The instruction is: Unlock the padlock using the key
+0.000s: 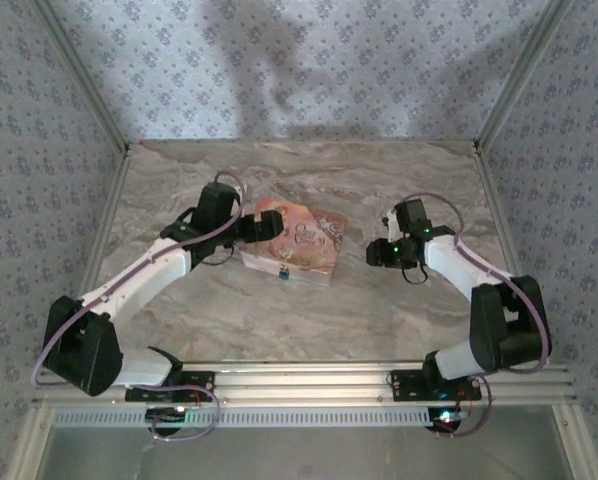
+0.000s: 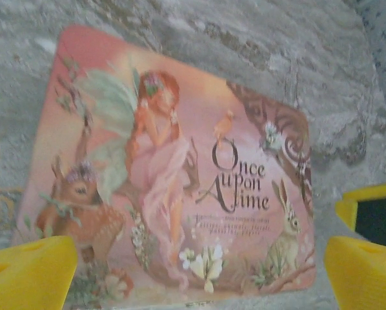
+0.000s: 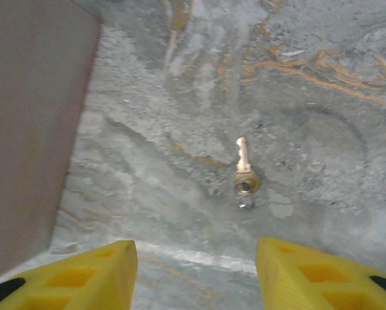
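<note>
A small brass key (image 3: 244,170) lies flat on the marble, blade pointing away, just ahead of my right gripper (image 3: 196,268). That gripper is open and holds nothing. From above, the right gripper (image 1: 374,251) hangs just right of the pink-orange illustrated box (image 1: 301,240). A tiny padlock (image 1: 282,269) sits at the box's near edge. My left gripper (image 1: 263,228) hovers over the box's left part. In the left wrist view the left gripper (image 2: 199,271) is open and empty above the box lid (image 2: 180,168). The padlock is hidden in both wrist views.
The marble tabletop (image 1: 309,320) is bounded by patterned walls at the back and sides, with metal posts (image 1: 101,105) at the corners. The box's plain side (image 3: 31,129) stands left of the right gripper. An aluminium rail (image 1: 309,385) runs along the near edge.
</note>
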`<move>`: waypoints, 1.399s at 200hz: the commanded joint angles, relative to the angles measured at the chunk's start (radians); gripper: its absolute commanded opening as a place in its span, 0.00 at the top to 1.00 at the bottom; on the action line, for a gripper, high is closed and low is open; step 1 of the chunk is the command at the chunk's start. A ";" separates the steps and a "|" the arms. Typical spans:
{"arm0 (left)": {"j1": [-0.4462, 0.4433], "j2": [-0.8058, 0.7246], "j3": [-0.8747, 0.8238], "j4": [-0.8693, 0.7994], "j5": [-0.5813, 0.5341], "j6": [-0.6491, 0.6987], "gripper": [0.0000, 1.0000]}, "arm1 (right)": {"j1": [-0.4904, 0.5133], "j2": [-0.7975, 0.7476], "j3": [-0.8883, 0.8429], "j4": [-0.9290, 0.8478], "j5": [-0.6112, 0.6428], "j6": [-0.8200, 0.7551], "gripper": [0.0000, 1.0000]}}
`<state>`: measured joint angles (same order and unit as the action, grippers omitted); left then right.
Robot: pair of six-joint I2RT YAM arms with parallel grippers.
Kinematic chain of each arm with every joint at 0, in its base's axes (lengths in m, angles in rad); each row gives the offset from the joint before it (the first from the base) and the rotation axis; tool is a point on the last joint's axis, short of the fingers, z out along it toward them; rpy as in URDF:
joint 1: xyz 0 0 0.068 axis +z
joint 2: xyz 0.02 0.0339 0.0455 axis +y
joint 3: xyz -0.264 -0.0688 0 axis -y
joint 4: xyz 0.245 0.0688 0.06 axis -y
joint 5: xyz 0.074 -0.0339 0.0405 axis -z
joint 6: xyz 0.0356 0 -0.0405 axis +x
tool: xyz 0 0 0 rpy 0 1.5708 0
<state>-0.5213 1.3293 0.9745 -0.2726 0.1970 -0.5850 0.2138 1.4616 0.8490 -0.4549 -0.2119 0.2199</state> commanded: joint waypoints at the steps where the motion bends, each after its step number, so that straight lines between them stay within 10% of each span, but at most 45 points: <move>1: -0.024 -0.023 -0.033 0.046 -0.002 -0.034 0.02 | -0.017 0.051 0.052 -0.052 0.028 -0.043 0.51; 280: -0.038 0.003 -0.001 0.006 -0.027 -0.005 0.02 | -0.004 0.244 0.122 -0.070 0.089 -0.071 0.95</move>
<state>-0.5522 1.3445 0.9417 -0.2584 0.1856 -0.6025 0.2024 1.6909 0.9569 -0.5045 -0.1287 0.1631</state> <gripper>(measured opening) 0.979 0.084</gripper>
